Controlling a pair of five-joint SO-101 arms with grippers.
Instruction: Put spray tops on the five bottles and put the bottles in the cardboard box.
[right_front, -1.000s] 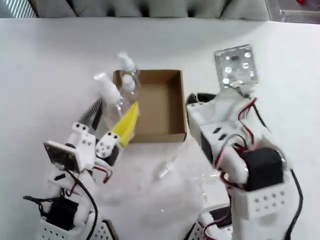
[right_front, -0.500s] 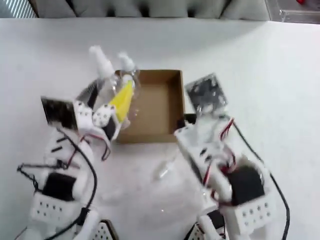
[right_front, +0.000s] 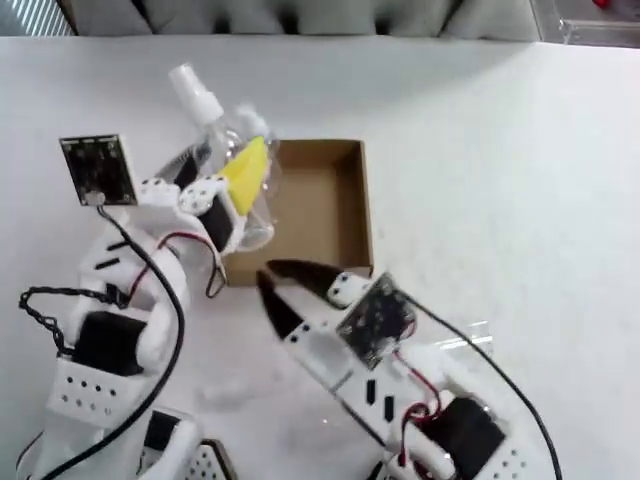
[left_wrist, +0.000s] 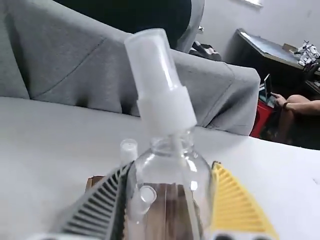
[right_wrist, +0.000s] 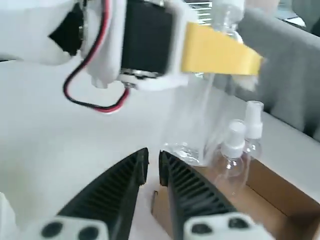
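My left gripper (right_front: 225, 160) is shut on a clear bottle (right_front: 238, 205) with a white spray top (right_front: 190, 88). It holds the bottle tilted over the far-left corner of the cardboard box (right_front: 352, 215). In the left wrist view, the bottle (left_wrist: 170, 175) sits between the grey and yellow fingers (left_wrist: 235, 205). Two small capped bottles (right_wrist: 232, 150) stand inside the box (right_wrist: 270, 195), just behind the held bottle (right_wrist: 192, 125). My right gripper (right_front: 264, 273) is low at the box's front-left corner. Its black fingers (right_wrist: 125, 185) are shut to a thin slit with nothing between them.
A grey sofa (right_front: 300, 15) runs along the table's far edge. A clear container (right_front: 590, 25) sits at the back right. Crinkled clear plastic (right_front: 470, 335) lies on the white table by the right arm. The table right of the box is open.
The left arm lifted the capped bottle up and back towards the far left. The right arm swung from the box's right side round to its front-left corner.
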